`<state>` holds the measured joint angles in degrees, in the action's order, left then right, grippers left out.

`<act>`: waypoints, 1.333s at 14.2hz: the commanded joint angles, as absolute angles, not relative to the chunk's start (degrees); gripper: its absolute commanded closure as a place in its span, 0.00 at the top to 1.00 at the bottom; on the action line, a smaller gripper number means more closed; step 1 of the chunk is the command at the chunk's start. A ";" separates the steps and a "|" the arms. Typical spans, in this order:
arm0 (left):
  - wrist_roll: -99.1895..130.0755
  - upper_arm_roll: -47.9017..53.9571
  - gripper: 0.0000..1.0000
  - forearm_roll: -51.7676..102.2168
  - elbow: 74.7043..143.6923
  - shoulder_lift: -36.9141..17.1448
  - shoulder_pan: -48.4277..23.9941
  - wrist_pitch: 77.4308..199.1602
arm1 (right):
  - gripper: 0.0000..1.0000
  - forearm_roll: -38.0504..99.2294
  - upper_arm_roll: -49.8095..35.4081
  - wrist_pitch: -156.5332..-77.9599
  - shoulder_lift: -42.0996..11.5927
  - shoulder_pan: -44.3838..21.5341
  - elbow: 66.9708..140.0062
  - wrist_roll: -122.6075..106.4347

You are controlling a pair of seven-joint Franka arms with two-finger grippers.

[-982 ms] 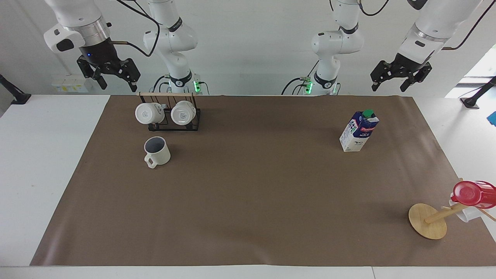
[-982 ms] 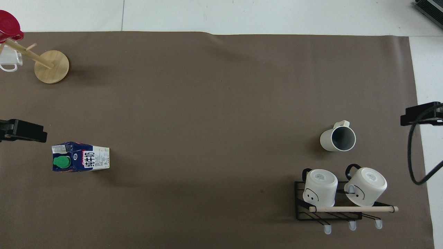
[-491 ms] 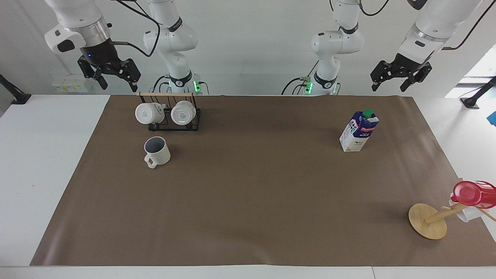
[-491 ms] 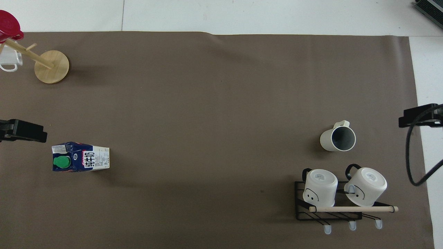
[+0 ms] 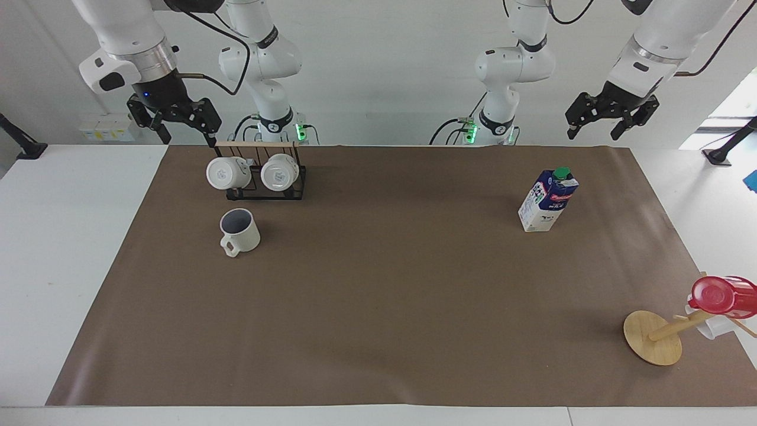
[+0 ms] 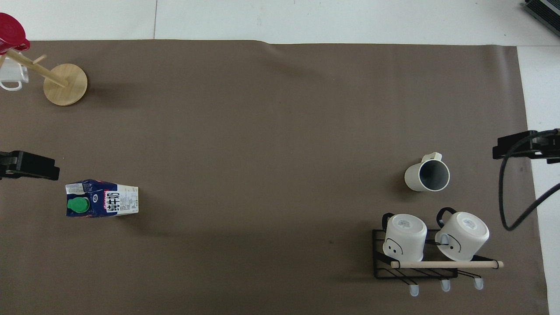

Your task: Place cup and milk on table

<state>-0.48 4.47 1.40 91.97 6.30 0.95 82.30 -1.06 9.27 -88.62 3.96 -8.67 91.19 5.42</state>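
Both sets of jaws stand spread wide with nothing between them. The right gripper [image 5: 177, 121] has just edged slightly inward and a little lower over the last second, still high above the brown paper's edge at its own end of the table, while the left gripper [image 5: 609, 118] has not stirred and waits, raised above the paper's edge at its own end of the table [image 5: 71, 236]. I read that shift as the start of a reach by the right arm for the cup [image 5: 239, 232], which is the task's thing closest to it; no grasp has begun, and both things stand untouched. The cup sits upright on the brown paper, just farther from the robots than the rack that carries two white mugs [image 5: 253, 173] on their sides; its dark mouth opens straight up, so its axis is vertical, and its chunky handle points away from the robots and slightly toward the right arm's end. The milk [image 5: 548, 200] also stands upright on the paper toward the left arm's end, well apart from the cup; its long axis is vertical, gable and green cap on top, and its printed broad face looks toward the middle of the table. A wooden disc stand [image 5: 652, 337] with a red-topped cup [image 5: 722, 296] stands farthest from the robots at the left arm's end.
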 commanded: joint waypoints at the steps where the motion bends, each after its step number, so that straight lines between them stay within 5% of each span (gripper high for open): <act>1: -0.09 4.75 1.00 0.88 91.14 6.42 1.32 81.12 | 1.00 -0.53 9.05 -93.42 6.42 -8.53 95.88 5.45; 19: -0.09 4.66 1.00 0.88 91.14 6.42 1.32 81.12 | 1.00 -0.62 8.96 -121.27 -3.16 -12.83 118.02 5.54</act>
